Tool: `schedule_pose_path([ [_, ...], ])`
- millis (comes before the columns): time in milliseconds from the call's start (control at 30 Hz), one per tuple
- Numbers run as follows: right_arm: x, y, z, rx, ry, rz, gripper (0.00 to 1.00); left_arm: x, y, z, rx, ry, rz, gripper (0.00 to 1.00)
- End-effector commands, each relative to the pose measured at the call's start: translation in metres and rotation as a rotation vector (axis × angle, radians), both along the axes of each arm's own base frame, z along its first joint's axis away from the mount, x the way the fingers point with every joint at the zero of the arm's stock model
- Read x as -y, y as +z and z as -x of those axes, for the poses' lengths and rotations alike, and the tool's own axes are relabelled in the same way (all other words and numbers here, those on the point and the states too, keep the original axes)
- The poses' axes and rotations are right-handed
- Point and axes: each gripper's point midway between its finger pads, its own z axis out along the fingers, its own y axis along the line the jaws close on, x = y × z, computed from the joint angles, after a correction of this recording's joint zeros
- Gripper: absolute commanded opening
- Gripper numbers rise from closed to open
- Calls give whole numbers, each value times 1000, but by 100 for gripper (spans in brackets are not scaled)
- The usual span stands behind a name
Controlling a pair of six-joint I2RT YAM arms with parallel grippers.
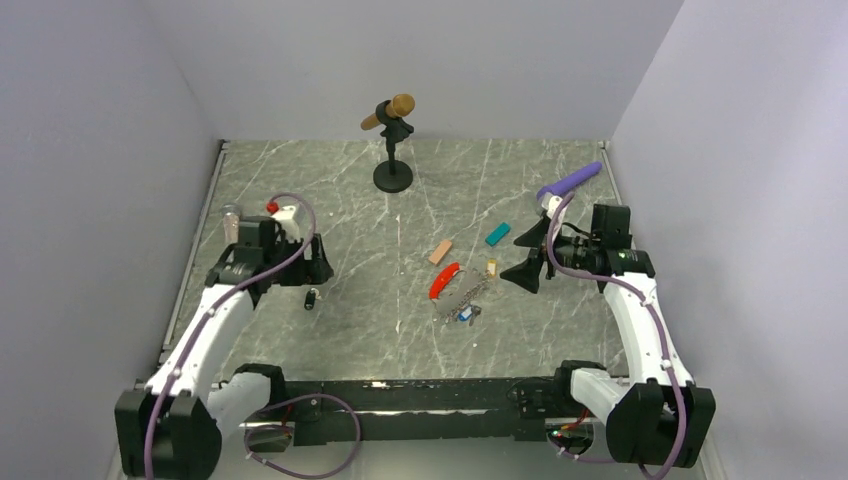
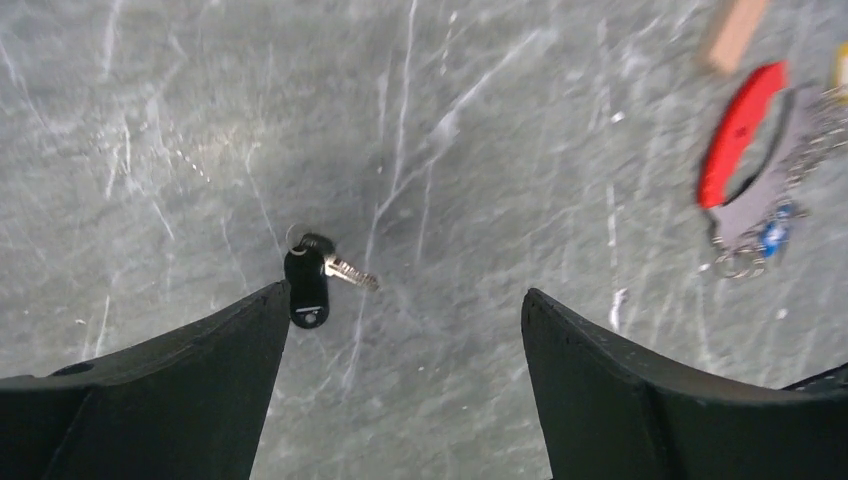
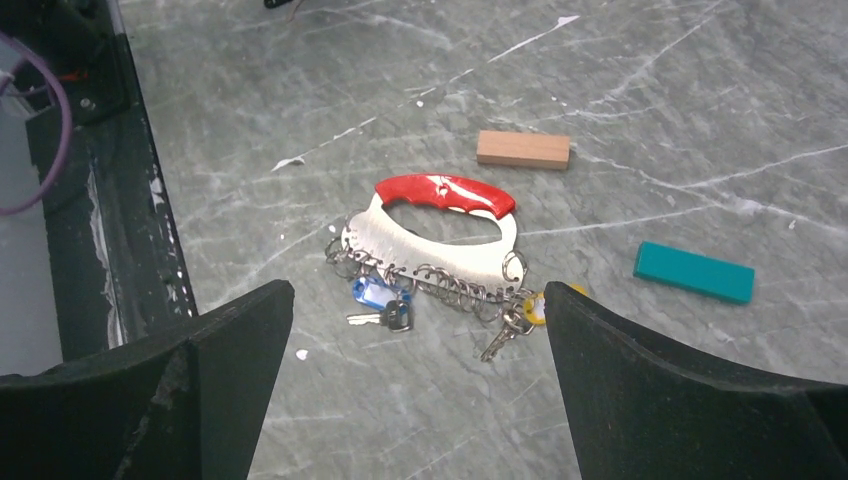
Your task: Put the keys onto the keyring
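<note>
The keys, a black head with a short silvery blade, lie loose on the marble table just in front of my left gripper. Its jaws stand wide open with nothing between them, and the left fingertip is well above the black head. The keyring, a red curved clip on a metal plate with rings and blue and yellow tags, lies mid-table. My right gripper hangs open just right of it, holding nothing. The keyring also shows at the left wrist view's upper right.
A tan block and a teal block lie just beyond the keyring. A black stand with a wooden-handled piece is at the back centre. A purple tool lies at the back right. A clear container sits behind the left arm.
</note>
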Motion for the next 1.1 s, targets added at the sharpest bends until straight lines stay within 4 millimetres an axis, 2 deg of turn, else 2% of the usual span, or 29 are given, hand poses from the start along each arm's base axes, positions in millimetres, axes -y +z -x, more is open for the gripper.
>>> schedule_pose_path([
  [0, 0, -6, 3, 69, 48, 35, 100, -10, -27, -2, -138, 26, -156, 84],
  [133, 2, -11, 5, 52, 44, 48, 100, 0, -43, -3, -226, -25, -208, 71],
  [233, 3, -12, 2, 38, 39, 54, 100, 16, -37, -8, -219, -84, -186, 68],
  [433, -4, -16, 10, 37, 93, 56, 100, 29, -25, -19, -154, -157, -180, 65],
  [500, -5, -18, 11, 38, 104, 66, 100, 41, -16, -19, -106, -225, -132, 65],
  [600, -8, -22, 15, 38, 130, 77, 99, 67, 14, -18, 14, -334, -10, 67],
  [667, -11, -24, 17, 40, 150, 82, 99, 77, 27, -22, 57, -343, 45, 70],
  [700, -12, -24, 18, 37, 155, 80, 99, 72, 28, -26, 45, -308, 28, 71],
  [833, -12, -23, 20, 47, 152, 83, 99, 24, -8, -25, -112, -84, -157, 70],
  [900, -11, -22, 19, 46, 146, 84, 99, 10, -19, -22, -133, -24, -176, 69],
  [1000, -11, -22, 19, 47, 142, 87, 99, -25, -30, -19, -152, 94, -244, 62],
  [1067, -11, -22, 19, 46, 142, 85, 99, -34, -36, -20, -170, 124, -192, 58],
])
